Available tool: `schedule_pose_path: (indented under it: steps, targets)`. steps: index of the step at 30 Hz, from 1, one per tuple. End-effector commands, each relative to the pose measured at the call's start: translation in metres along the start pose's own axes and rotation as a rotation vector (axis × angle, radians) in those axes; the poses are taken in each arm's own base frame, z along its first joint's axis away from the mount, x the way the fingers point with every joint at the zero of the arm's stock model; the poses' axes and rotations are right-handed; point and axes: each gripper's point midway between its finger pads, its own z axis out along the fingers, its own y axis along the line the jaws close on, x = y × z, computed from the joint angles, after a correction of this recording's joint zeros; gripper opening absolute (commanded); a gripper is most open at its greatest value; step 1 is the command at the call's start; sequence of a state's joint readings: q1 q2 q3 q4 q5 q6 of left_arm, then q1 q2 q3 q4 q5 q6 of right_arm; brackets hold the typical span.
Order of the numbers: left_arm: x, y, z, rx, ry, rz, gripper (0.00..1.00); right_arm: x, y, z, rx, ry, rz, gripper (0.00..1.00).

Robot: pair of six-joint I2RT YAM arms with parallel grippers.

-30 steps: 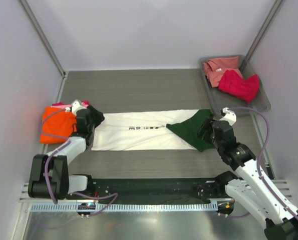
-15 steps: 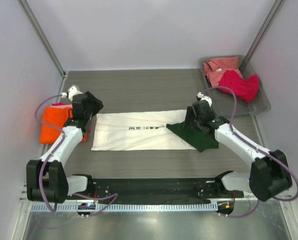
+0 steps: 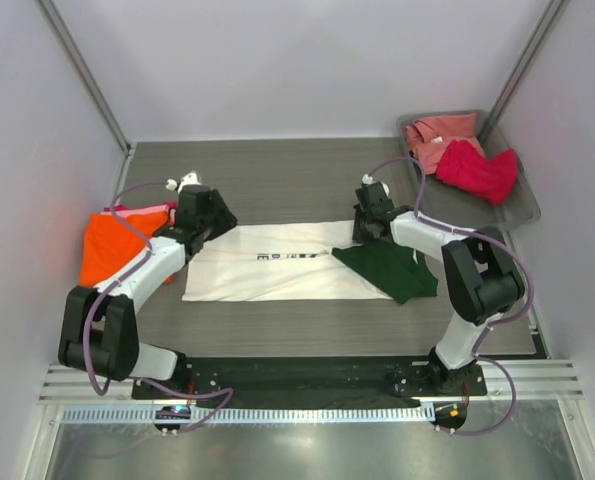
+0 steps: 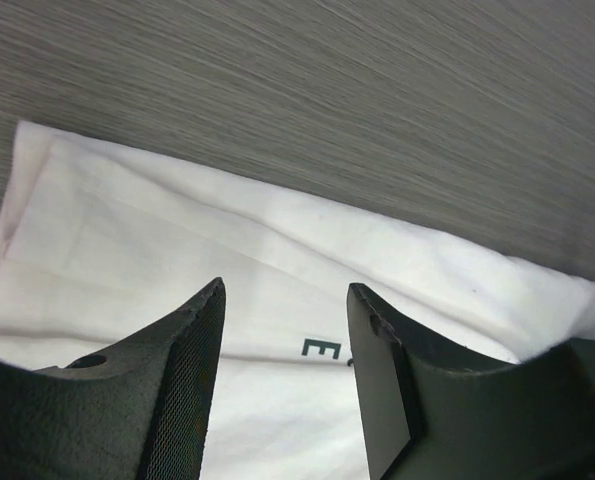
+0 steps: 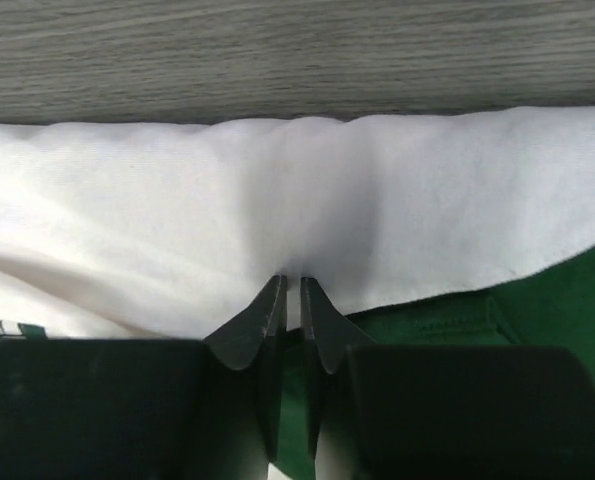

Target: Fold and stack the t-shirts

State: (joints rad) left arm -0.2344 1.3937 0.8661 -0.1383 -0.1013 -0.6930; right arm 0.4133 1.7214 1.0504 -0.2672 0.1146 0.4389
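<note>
Right gripper [image 5: 289, 290] hovers nearly shut over the cream t-shirt [image 3: 277, 262], spread flat, right beside its green sleeve [image 3: 389, 270]. Left gripper [image 4: 282, 300] hovers, jaws apart, over that shirt's far-left corner. The orange t-shirt [image 3: 112, 250] lies just left of it.

The top view is bright and evenly lit by diffuse light from above, so shadows under the arms are faint and soft-edged. The orange t-shirt [image 3: 112, 250] throws no warm tint on the pale wall [image 3: 37, 200] beside it. The metal rail [image 3: 277, 445] at the bottom carries a mild sheen.

In the left wrist view the left gripper [image 4: 285, 300] sits close to the lens and its fingers [image 4: 177, 390] look dark and soft. The table [image 4: 377, 90] grain streaks into blur, while the cream t-shirt [image 4: 177, 250] holds detail.

In the right wrist view the right gripper [image 5: 289, 285] reads near black. A grey shadow lies on the cloth just above its tips, and the grain there is sharp.
</note>
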Motion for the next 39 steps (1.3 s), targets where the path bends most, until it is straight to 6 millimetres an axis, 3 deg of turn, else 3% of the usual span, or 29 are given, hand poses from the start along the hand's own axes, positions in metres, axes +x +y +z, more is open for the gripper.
schedule_pose_path:
  steps: [1, 4, 7, 10, 13, 18, 20, 21, 22, 26, 29, 39]
  targets:
    - [-0.015, -0.017, -0.006, 0.019, -0.046, 0.042, 0.53, -0.01, 0.01, 0.003, -0.024, -0.007, -0.033, 0.15]
    - [-0.013, -0.021, -0.003, 0.017, -0.035, 0.063, 0.52, 0.009, 0.01, -0.003, -0.033, 0.04, -0.044, 0.11]
    - [-0.009, -0.023, -0.002, 0.011, -0.028, 0.077, 0.52, 0.019, 0.021, -0.026, -0.083, 0.024, -0.046, 0.11]
    - [-0.008, -0.027, -0.002, 0.008, -0.032, 0.089, 0.52, 0.057, 0.029, -0.043, -0.14, 0.075, -0.04, 0.11]
    - [-0.005, -0.036, 0.0, 0.019, -0.027, 0.107, 0.52, 0.063, 0.038, -0.065, -0.186, 0.047, -0.015, 0.13]
    - [0.007, -0.06, 0.002, 0.072, 0.012, 0.149, 0.52, 0.072, 0.077, -0.104, -0.445, 0.106, -0.029, 0.16]
    - [0.014, -0.068, 0.002, 0.096, 0.027, 0.176, 0.52, 0.057, 0.078, -0.115, -0.45, 0.057, -0.042, 0.22]
    - [0.018, -0.076, 0.0, 0.114, 0.033, 0.197, 0.52, 0.046, 0.063, -0.114, -0.36, 0.007, -0.039, 0.35]
    - [0.022, -0.081, 0.001, 0.124, 0.041, 0.209, 0.53, 0.032, 0.054, -0.115, -0.313, -0.034, -0.041, 0.39]
    - [0.041, -0.104, -0.006, 0.164, 0.058, 0.255, 0.53, 0.003, 0.006, -0.098, -0.117, -0.091, 0.02, 0.44]
    - [0.044, -0.105, -0.004, 0.139, 0.051, 0.279, 0.54, -0.009, -0.018, -0.083, -0.005, -0.108, 0.038, 0.49]
    - [0.034, -0.089, -0.005, 0.043, 0.024, 0.322, 0.56, -0.016, -0.045, -0.022, 0.205, -0.05, 0.0, 0.54]
